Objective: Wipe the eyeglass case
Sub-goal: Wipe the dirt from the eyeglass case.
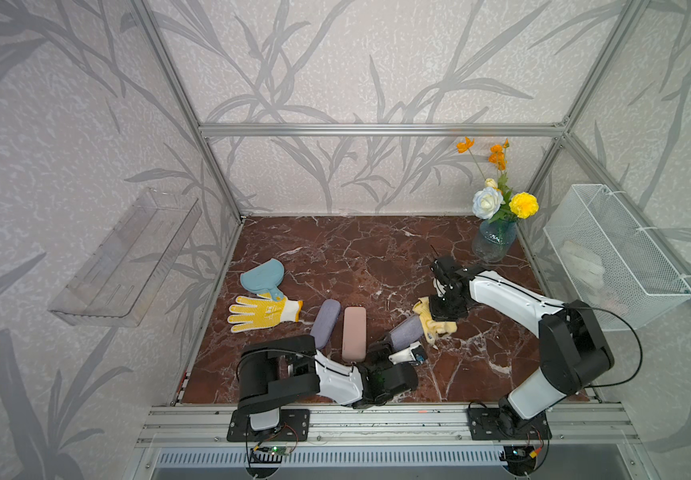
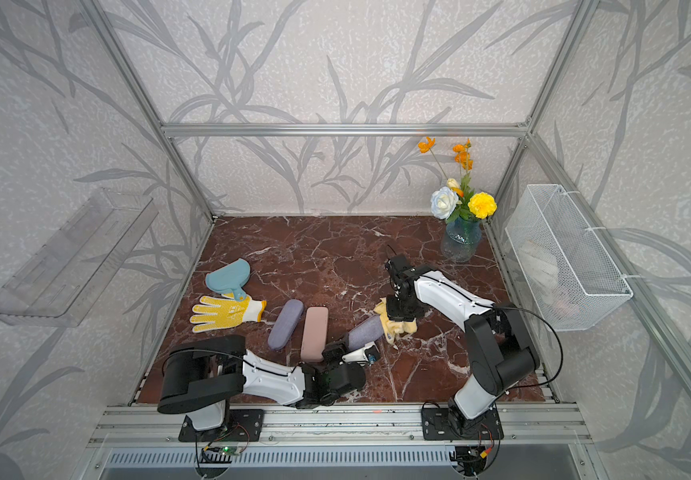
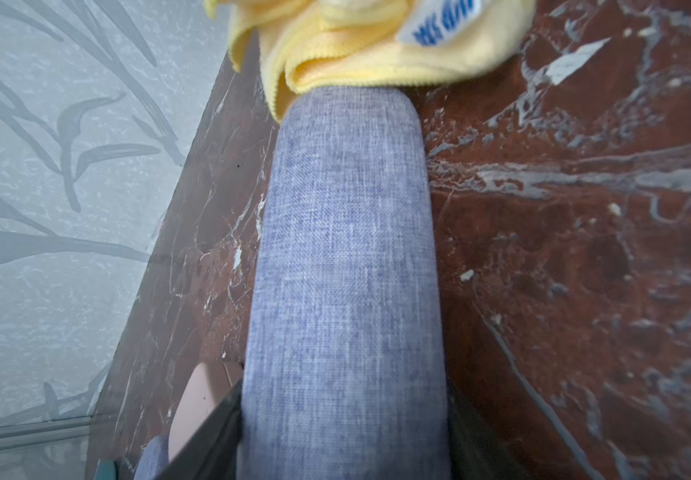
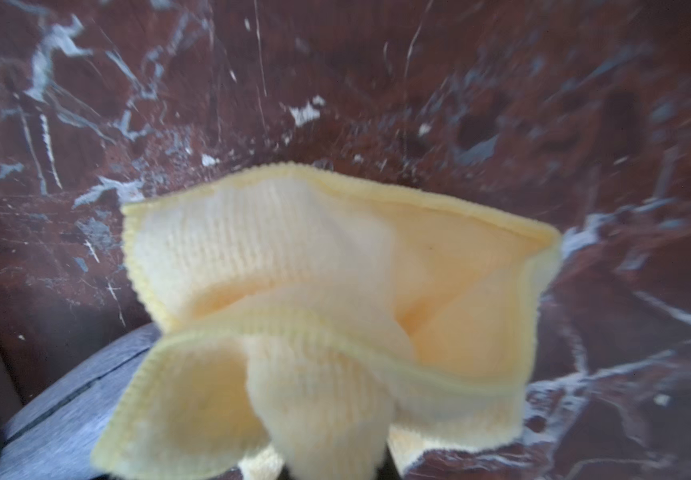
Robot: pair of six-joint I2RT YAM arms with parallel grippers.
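Observation:
A blue-grey fabric eyeglass case (image 1: 407,331) (image 2: 363,331) (image 3: 344,257) is tilted over the marble table (image 1: 377,257). My left gripper (image 1: 395,350) (image 2: 353,351) (image 3: 344,451) is shut on its near end, one jaw on each long side. A crumpled yellow cloth (image 1: 433,326) (image 2: 395,328) (image 3: 377,45) (image 4: 335,299) covers the case's far end. My right gripper (image 1: 438,316) (image 2: 398,315) (image 4: 335,469) points down from above and is shut on the cloth, which hides its fingertips. In the right wrist view the case (image 4: 61,411) shows beside the cloth.
A second blue-grey case (image 1: 325,324) and a pink case (image 1: 354,340) lie side by side left of the left gripper. Further left are a yellow glove (image 1: 260,313) and a light blue scoop (image 1: 261,277). A flower vase (image 1: 493,241) stands at the back right, a wire basket (image 1: 614,257) hangs on the right wall.

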